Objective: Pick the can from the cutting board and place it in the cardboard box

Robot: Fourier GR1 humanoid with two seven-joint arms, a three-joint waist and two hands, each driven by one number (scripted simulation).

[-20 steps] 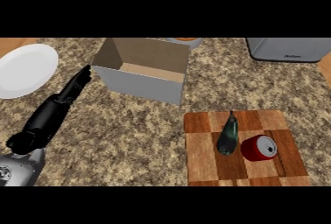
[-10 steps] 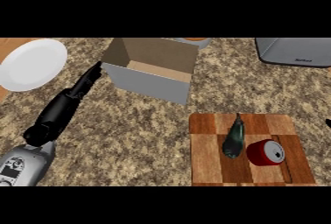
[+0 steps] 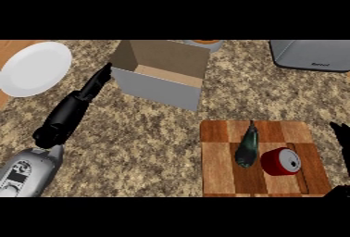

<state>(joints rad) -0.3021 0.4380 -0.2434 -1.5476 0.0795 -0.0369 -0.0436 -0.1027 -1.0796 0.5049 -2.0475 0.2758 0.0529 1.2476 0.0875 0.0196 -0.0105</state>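
A: Head view check. Where's the can?

B: Red can (image 3: pixel 280 161) on its side on the cutting board (image 3: pixel 219 178), right half. Lying just beside a dark green vegetable (image 3: pixel 246 147), close but can't tell if touching.

A: Box?

B: Cardboard box (image 3: pixel 159 71) open-topped, up-left of the board, well apart from it. Nothing seen inside.

A: Hands?

B: Left hand (image 3: pixel 87 90) stretched along the counter (image 3: pixel 143 134), fingers straight, tips just beside the box's left wall. Holding nothing. Right hand (image 3: pixel 340 139) barely in at the right edge, only dark fingertips showing past the board's right side. Can't tell finger state. Not on the can.

A: Rest?

B: White plate (image 3: pixel 34 68) far left. Grey appliance (image 3: pixel 311 54) top right. Round orange-topped item (image 3: pixel 205 43) behind the box, mostly cut off.
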